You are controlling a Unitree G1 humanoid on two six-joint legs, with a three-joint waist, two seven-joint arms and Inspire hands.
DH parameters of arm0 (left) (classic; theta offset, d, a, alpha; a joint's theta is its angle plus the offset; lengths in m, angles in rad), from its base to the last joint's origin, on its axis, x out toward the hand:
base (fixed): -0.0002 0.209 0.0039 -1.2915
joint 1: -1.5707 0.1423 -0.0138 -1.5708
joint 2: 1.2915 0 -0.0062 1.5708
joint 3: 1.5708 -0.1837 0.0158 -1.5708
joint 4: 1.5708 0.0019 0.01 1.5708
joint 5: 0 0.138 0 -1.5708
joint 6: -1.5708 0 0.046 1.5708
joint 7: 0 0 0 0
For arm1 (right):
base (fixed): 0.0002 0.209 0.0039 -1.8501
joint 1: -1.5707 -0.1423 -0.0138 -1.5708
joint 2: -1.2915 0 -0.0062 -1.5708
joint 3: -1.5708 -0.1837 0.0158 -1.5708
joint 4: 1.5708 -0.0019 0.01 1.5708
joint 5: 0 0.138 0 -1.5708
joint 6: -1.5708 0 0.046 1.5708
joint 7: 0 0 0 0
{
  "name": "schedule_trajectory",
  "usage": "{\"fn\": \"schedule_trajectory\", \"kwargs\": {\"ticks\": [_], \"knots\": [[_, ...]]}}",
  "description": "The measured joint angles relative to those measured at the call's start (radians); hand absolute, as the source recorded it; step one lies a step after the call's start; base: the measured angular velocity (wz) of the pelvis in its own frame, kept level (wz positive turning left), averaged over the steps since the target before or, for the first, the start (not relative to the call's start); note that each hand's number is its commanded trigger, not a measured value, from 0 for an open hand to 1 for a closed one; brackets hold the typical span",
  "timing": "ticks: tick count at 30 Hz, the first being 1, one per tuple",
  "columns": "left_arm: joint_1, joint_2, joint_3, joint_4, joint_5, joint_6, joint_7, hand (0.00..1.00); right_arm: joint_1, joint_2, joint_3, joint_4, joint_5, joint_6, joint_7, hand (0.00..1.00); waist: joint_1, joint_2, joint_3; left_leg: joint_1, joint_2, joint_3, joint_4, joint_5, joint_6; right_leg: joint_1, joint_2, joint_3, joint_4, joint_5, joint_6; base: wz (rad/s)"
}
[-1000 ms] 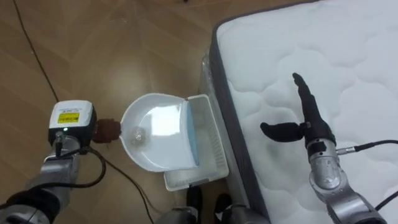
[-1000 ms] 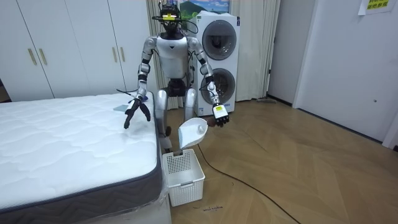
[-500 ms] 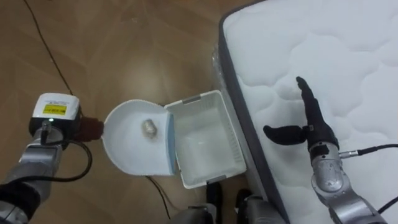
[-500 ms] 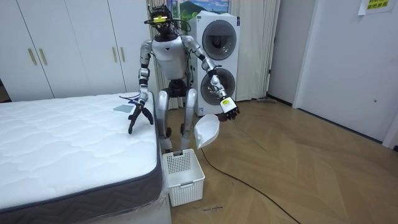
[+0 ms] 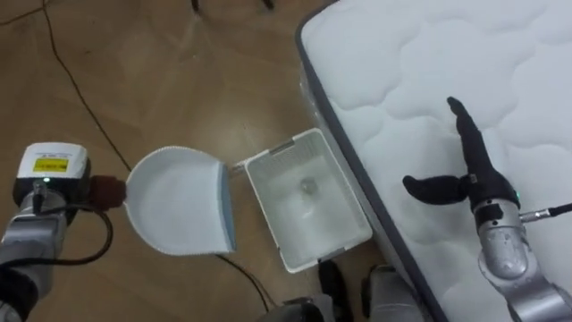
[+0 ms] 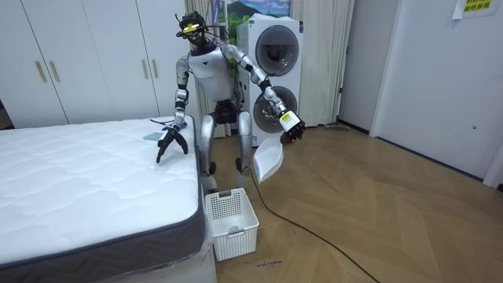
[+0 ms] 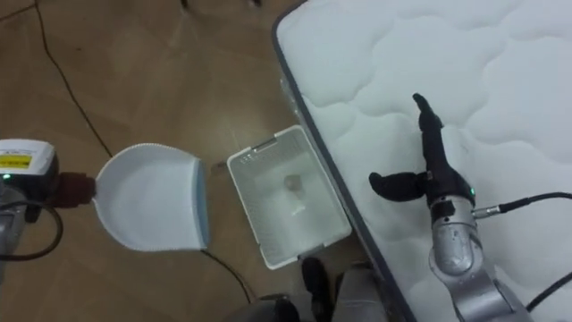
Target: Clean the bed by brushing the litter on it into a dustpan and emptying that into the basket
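In the left eye view a white slatted basket (image 5: 265, 215) stands on the wooden floor, its far side just beside the grey edge of the quilted white mattress (image 5: 420, 80). A small pale crumpled lump (image 5: 308, 186) lies on the basket's bottom, toward the end away from the robot. Left of the basket, close to its rim but apart from it, a white dustpan (image 5: 174, 215) is held with its open lip turned toward the basket and its pan bare. Its dark red handle runs into the left hand (image 5: 52, 179), which is farther left of the basket and clenched round that handle. Right of the basket, over the mattress, the right hand (image 5: 469, 174) is released, its fingers straight and pointing away from the robot, the thumb spread toward the basket. The right eye view gives the same layout: the lump (image 7: 292, 182) is inside the basket, the dustpan (image 7: 147, 197) is to its left, and the flat right hand (image 7: 429, 174) is to its right above the mattress. In the room view the robot stands upright behind the basket (image 6: 236, 236), which sits on the floor at the bed's corner. The dustpan (image 6: 269, 161) hangs in the air above the basket and toward the room view's right. A white washing machine (image 6: 275, 71) stands well behind the basket.
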Motion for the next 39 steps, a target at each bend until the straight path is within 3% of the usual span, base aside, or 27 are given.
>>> {"fn": "schedule_trajectory", "kwargs": {"ticks": [1, 2, 5, 10, 14, 20, 27, 31, 33, 34, 35, 37, 39], "knots": [[-0.001, 0.000, 0.000, -0.001, 0.000, -0.003, 0.001, 1.00, -0.001, -0.006, -0.007, -0.009, 0.004, 0.013, 0.004, 0.00, -0.008, 0.006, 0.0003, -0.002, -0.021, 0.002, -0.011, -0.007, 0.031, -0.017, -0.004, 0.013, 0.018, 0.002, 0.021, 0.12], [0.004, 0.002, 0.000, 0.001, 0.000, -0.013, 0.001, 1.00, 0.003, -0.004, -0.006, -0.010, 0.004, 0.025, 0.014, 0.00, -0.019, 0.007, -0.0003, 0.002, -0.038, 0.003, -0.031, 0.007, 0.054, -0.022, -0.011, 0.014, 0.021, 0.004, 0.026, 0.13], [0.007, 0.009, 0.000, 0.008, 0.000, -0.016, 0.001, 1.00, 0.006, 0.005, -0.005, -0.016, 0.005, 0.035, 0.024, 0.00, -0.019, 0.009, -0.0006, 0.004, -0.043, 0.013, -0.048, 0.023, 0.080, -0.028, -0.014, 0.015, 0.021, 0.006, 0.027, 0.05], [0.008, 0.009, 0.000, 0.000, -0.037, -0.018, 0.017, 1.00, 0.007, 0.004, -0.005, -0.030, 0.023, 0.041, 0.024, 0.00, -0.020, 0.015, -0.0014, 0.020, -0.042, 0.025, -0.070, 0.028, 0.077, -0.026, -0.013, 0.023, 0.018, 0.006, 0.021, -0.03], [0.007, 0.007, 0.000, -0.006, -0.100, -0.049, 0.048, 1.00, 0.005, 0.006, 0.003, -0.030, 0.044, 0.040, 0.024, 0.00, -0.025, 0.020, -0.0012, 0.045, -0.044, 0.034, -0.088, 0.028, 0.076, -0.010, -0.010, 0.034, 0.010, 0.004, 0.023, -0.08], [0.008, 0.005, 0.000, -0.023, -0.124, -0.067, 0.068, 1.00, 0.005, 0.013, 0.003, -0.030, 0.060, 0.040, 0.024, 0.00, -0.028, 0.019, -0.0007, 0.072, -0.044, 0.040, -0.097, 0.028, 0.076, 0.015, -0.009, 0.037, 0.009, 0.002, 0.024, -0.04], [0.035, 0.004, 0.029, -0.117, -0.140, -0.137, 0.094, 1.00, 0.003, 0.012, 0.001, -0.030, 0.076, 0.035, 0.024, 0.00, -0.019, 0.007, 0.0065, 0.088, -0.037, 0.050, -0.087, 0.022, 0.074, 0.022, -0.001, 0.051, 0.007, 0.001, 0.025, -0.06], [0.107, 0.003, 0.079, -0.167, -0.142, -0.169, 0.149, 1.00, -0.002, 0.011, 0.001, -0.029, 0.173, 0.023, 0.024, 0.00, 0.009, -0.019, 0.0037, 0.125, -0.023, 0.074, -0.092, 0.011, 0.061, 0.026, 0.040, 0.107, -0.005, 0.011, 0.019, -0.51], [0.149, 0.002, 0.098, -0.196, -0.139, -0.184, 0.174, 1.00, -0.005, 0.008, -0.002, -0.026, 0.182, 0.022, 0.023, 0.00, 0.030, -0.027, 0.0037, 0.139, -0.018, 0.053, -0.096, 0.004, 0.051, 0.032, 0.068, 0.138, -0.028, 0.031, 0.013, -0.83], [0.168, -0.004, 0.114, -0.202, -0.134, -0.199, 0.183, 1.00, -0.005, 0.008, -0.003, -0.021, 0.182, 0.022, 0.024, 0.00, 0.048, -0.041, 0.0025, 0.149, -0.017, 0.041, -0.098, 0.000, 0.044, 0.033, 0.089, 0.169, -0.037, 0.041, 0.012, -0.77], [0.177, -0.015, 0.132, -0.201, -0.134, -0.205, 0.190, 1.00, -0.005, 0.008, -0.003, -0.021, 0.182, 0.022, 0.024, 0.00, 0.059, -0.050, 0.0026, 0.155, -0.017, 0.037, -0.102, -0.002, 0.041, 0.032, 0.102, 0.183, -0.042, 0.047, 0.012, -1.00], [0.221, -0.063, 0.202, -0.215, -0.138, -0.216, 0.219, 1.00, -0.006, 0.013, -0.015, -0.021, 0.182, 0.022, 0.024, 0.00, 0.085, -0.065, -0.0023, 0.164, -0.018, -0.017, -0.108, -0.011, 0.027, 0.040, 0.141, 0.218, -0.081, 0.074, 0.010, -0.86], [0.224, -0.081, 0.209, -0.218, -0.139, -0.235, 0.219, 1.00, 0.000, 0.032, -0.035, -0.019, 0.181, 0.022, 0.020, 0.00, 0.075, -0.077, -0.0041, 0.178, -0.012, -0.027, -0.109, -0.013, 0.024, 0.063, 0.164, 0.231, -0.105, 0.086, 0.015, -0.34]]}}
